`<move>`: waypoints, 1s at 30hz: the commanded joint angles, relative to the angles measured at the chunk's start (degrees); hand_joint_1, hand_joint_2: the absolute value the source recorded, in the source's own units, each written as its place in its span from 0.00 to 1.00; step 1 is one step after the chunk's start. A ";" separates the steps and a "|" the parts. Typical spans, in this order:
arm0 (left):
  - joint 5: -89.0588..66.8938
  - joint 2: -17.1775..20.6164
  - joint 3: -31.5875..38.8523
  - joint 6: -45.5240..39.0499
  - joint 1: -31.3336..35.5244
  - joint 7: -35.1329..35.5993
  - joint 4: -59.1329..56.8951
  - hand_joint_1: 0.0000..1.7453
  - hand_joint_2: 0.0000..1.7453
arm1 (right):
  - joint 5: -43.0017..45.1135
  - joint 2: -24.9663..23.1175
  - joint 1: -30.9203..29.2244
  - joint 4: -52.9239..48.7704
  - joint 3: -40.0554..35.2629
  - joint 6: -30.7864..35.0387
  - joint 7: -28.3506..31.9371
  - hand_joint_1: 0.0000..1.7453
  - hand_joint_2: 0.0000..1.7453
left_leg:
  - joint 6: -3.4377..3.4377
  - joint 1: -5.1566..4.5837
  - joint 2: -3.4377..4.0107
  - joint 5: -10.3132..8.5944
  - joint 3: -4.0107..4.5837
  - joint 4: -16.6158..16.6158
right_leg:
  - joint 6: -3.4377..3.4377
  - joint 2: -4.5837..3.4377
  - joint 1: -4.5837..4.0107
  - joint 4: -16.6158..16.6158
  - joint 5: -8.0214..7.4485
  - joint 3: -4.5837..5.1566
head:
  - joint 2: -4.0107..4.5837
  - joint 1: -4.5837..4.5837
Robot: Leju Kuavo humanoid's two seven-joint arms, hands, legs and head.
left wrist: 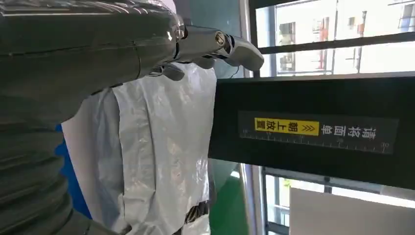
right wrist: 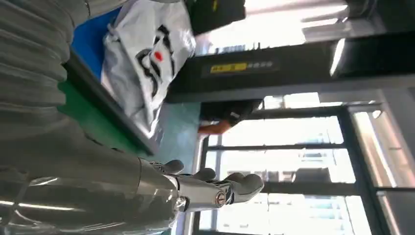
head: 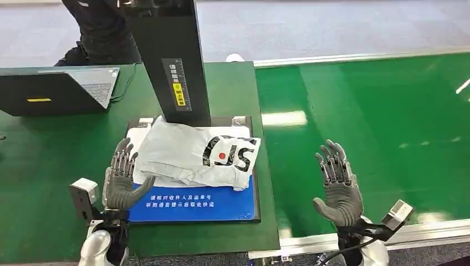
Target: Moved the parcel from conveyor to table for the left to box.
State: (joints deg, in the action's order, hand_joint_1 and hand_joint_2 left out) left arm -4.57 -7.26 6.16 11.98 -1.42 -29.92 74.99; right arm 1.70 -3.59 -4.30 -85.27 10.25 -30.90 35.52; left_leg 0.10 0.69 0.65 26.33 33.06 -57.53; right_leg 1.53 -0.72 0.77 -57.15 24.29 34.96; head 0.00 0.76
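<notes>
Both silver arms rise from the lower edge of the head view. At about 7 o'clock the left robot hand (head: pixel 121 180) stands with palm turned inward and fingers spread, released, its thumb touching or just beside the near left edge of the crumpled light-grey plastic mailer parcel (head: pixel 194 153). At 5 o'clock the right robot hand (head: pixel 338 185) is likewise released, fingers apart and upright, holding nothing, above the glossy green conveyor belt (head: pixel 382 122) and well apart from the parcel.

The parcel is a soft, wrinkled poly bag, pale grey with a large black logo and a small red dot on its right end; one corner folds over toward the near side. It lies on a flat blue-and-white scanning pad with white Chinese lettering (head: pixel 194 205), set in a dark frame on the green bench (head: pixel 44 160), near the picture's centre. Its far edge sits at the foot of a black upright post bearing a yellow label (head: pixel 172 61) at 12 o'clock.

At 10 o'clock an open dark laptop (head: pixel 55 88) rests on the bench. Beyond it, at 11 o'clock, a person in dark clothing (head: pixel 100 33) stands.
</notes>
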 commanded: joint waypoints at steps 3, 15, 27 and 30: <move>-5.65 0.14 -2.93 -2.27 0.54 -0.86 1.39 0.00 1.00 | -5.02 -4.14 2.40 -3.88 3.21 4.24 -1.54 0.00 1.00 | 0.00 -0.06 -0.18 -0.02 -0.16 0.08 | -0.11 0.19 0.04 -0.01 0.04 -0.12 | 0.00 0.00; -24.64 0.02 -10.72 -17.57 2.77 1.48 -0.70 0.00 1.00 | -4.27 -4.95 2.19 -3.18 3.86 4.18 -2.58 0.00 1.00 | 0.00 -0.05 -0.20 -0.04 -0.09 0.06 | -0.09 0.22 0.04 -0.01 0.02 -0.09 | 0.00 0.00; -51.15 4.09 -17.13 -28.41 7.73 12.35 -9.03 0.00 1.00 | -3.90 -5.09 1.47 -2.76 4.64 3.99 -2.97 0.00 1.00 | 0.01 -0.08 -0.15 -0.07 -0.22 0.16 | -0.11 0.17 0.06 0.05 0.00 -0.17 | 0.00 0.00; -50.97 4.44 -16.33 -25.99 7.84 12.66 -9.74 0.00 1.00 | -3.90 -5.08 1.46 -2.55 4.98 3.66 -2.97 0.00 1.00 | 0.01 -0.07 -0.12 -0.05 -0.20 0.14 | -0.10 0.14 0.05 0.04 0.00 -0.14 | 0.02 0.00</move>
State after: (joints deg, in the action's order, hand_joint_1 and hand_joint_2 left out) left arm -53.55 -6.45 -7.28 -17.24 2.54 -18.60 73.26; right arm -2.47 -7.10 -1.99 -89.31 12.55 -26.86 32.72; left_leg 0.10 0.68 0.65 26.33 33.04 -57.54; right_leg 1.53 -0.73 0.78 -57.15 24.28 34.95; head 0.02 0.77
